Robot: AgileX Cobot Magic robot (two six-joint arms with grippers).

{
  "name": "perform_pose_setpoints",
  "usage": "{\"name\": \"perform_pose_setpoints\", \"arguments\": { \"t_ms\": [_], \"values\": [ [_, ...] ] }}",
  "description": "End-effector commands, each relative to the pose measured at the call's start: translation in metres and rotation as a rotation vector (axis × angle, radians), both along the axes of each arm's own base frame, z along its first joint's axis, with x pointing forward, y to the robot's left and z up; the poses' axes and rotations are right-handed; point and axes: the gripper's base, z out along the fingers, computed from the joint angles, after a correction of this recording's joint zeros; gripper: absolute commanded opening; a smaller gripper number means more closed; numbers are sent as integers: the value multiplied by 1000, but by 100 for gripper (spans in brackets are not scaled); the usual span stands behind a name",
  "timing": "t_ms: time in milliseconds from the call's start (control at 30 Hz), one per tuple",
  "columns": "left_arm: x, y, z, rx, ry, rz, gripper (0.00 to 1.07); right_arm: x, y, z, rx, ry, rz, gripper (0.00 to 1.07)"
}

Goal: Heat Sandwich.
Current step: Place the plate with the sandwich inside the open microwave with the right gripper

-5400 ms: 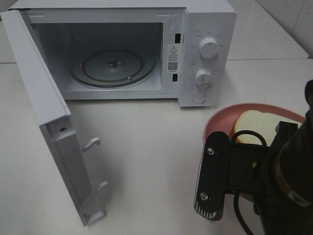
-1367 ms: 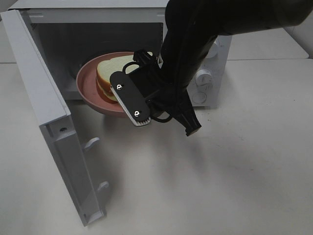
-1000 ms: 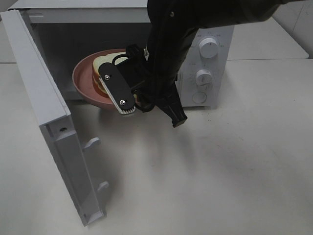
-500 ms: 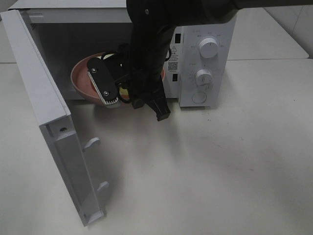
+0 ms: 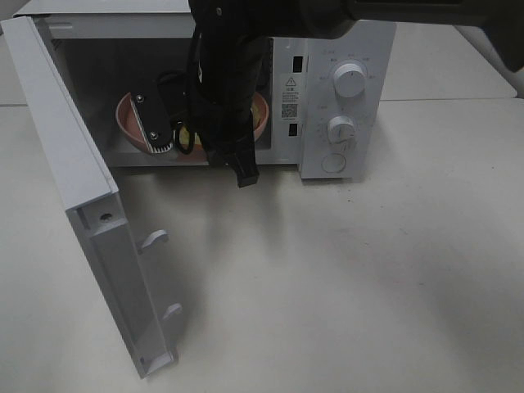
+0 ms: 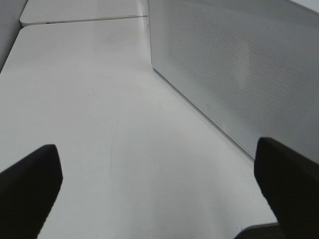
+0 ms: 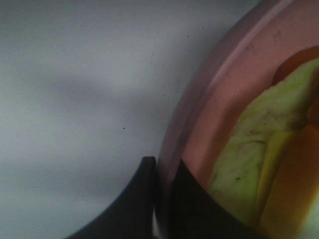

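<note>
White table [image 5: 368, 270]: right gripper [image 7: 163, 172], pinched tight on pink plate [image 7: 219, 99] rim, holds sandwich [image 7: 249, 164] inside microwave [image 5: 352, 33]; left gripper [image 6: 159, 186] spread wide, empty.

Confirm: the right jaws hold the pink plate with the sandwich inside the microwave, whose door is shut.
No: the exterior high view shows the door wide open. The right jaws do hold the pink plate with the sandwich inside the microwave.
</note>
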Motion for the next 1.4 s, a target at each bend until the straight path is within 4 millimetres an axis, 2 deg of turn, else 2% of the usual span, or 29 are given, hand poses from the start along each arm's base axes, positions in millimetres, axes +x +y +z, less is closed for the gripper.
{"name": "perform_pose_setpoints", "arguments": {
  "t_ms": [33,367,867,1100,1400],
  "values": [
    [-3,0,0,2,-39,3,103,7,4,1,15,-19,-29,4],
    [-3,0,0,2,-39,3,103,21,16,-2,45,-51,-42,4],
    [-3,0,0,2,-39,3,103,45,10,-12,70,-95,-70,4],
    [-3,0,0,2,-39,3,103,51,11,-9,107,-140,-67,4],
    [-3,0,0,2,-39,3,103,52,12,-25,95,-108,-80,6]
  ]
}}
